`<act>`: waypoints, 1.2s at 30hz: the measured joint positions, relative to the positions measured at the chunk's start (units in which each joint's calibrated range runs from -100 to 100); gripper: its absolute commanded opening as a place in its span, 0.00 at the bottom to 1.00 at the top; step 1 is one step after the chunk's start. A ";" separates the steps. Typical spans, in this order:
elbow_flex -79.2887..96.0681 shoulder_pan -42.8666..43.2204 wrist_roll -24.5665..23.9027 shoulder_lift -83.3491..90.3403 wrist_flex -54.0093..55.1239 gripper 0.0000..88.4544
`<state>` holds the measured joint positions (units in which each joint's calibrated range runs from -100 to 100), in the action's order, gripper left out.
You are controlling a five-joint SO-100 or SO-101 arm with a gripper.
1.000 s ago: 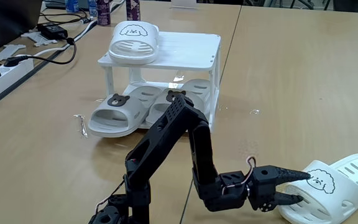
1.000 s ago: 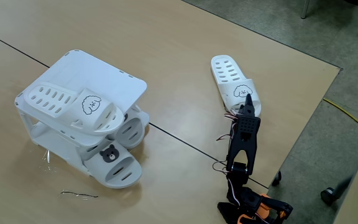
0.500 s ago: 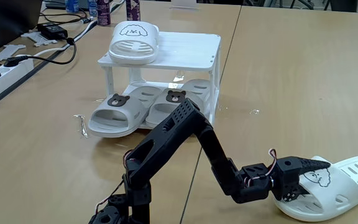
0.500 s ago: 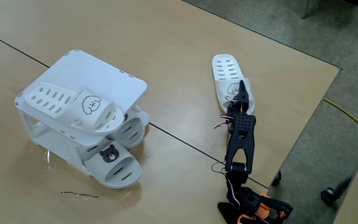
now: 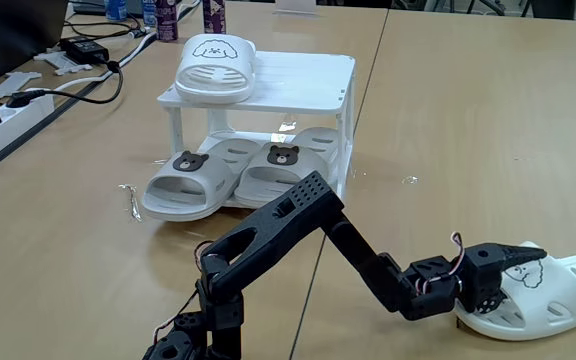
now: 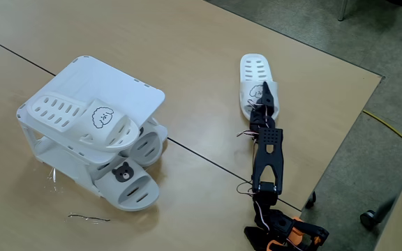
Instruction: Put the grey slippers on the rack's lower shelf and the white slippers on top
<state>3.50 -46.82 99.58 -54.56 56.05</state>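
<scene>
One white slipper [image 5: 558, 295] near the surface [image 5: 468, 120] edge, pincer [image 5: 513, 272] clamped on its strap; another atop the rack [image 5: 308, 85].

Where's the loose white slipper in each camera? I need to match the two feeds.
A fixed view: white slipper at lower right, gripper at its strap.
Another fixed view: white slipper upper centre-right, gripper at its near end.
Shared landmark: the rack.

Bright, even indoor light; soft shadows, sharp focus.
</scene>
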 measured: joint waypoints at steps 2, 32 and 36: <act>-0.54 0.90 0.00 0.00 -1.72 0.01; -1.35 2.85 0.00 59.46 -63.09 0.01; -1.35 8.61 0.00 63.09 -63.26 0.01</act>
<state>2.16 -38.20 99.58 8.54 -7.21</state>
